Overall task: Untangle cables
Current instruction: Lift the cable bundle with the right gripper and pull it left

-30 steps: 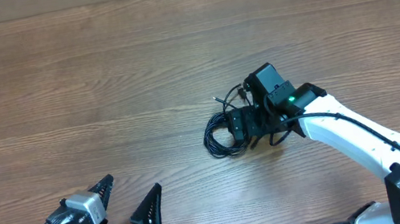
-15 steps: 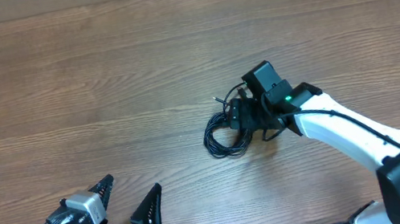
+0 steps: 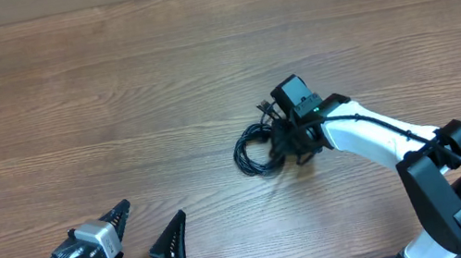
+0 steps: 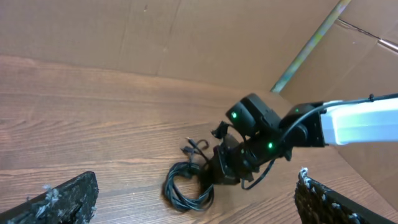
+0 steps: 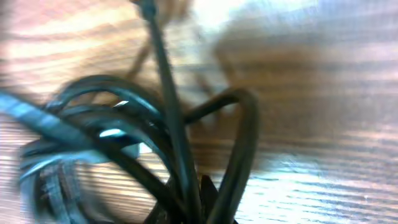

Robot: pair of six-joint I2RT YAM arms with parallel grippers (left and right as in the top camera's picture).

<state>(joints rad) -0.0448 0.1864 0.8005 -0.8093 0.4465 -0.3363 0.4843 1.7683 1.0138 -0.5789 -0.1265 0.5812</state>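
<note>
Cables (image 3: pixel 256 155) are bunched in one tangled coil on the wooden tabletop (image 3: pixel 109 74), right of centre, with a plug tip (image 3: pixel 261 106) sticking out on the far side. Right pincer (image 3: pixel 292 143) is set at the coil's right edge, pressed together. In the right wrist view several strands are seen converging into the closed tips, so it is judged to be pinching part of the bundle; how many strands are caught can't be told, as that view is blurred. Left pincer (image 3: pixel 147 233) is parked at the near-left edge, spread wide, holding nothing, well apart from the coil. Risks from here: if more than one strand is clamped, a pull is likely to drag the whole coil across the tabletop instead of freeing one cable, since nothing is anchoring the other side. A pull through the loops could also tighten the knot rather than open it. The cords are very thin, so slip-out from the tips is possible under tension, and the plug tip could be snagged in a loop on the way out. The arm's own thicker black lead (image 3: pixel 386 128) runs along the arm toward the wrist, near the coil, and could be fouled if the wrist is turned. An anchor by the left pincer would probably be needed before any hard pull. Containers: none seen in any view, so nothing is held in one.
</note>
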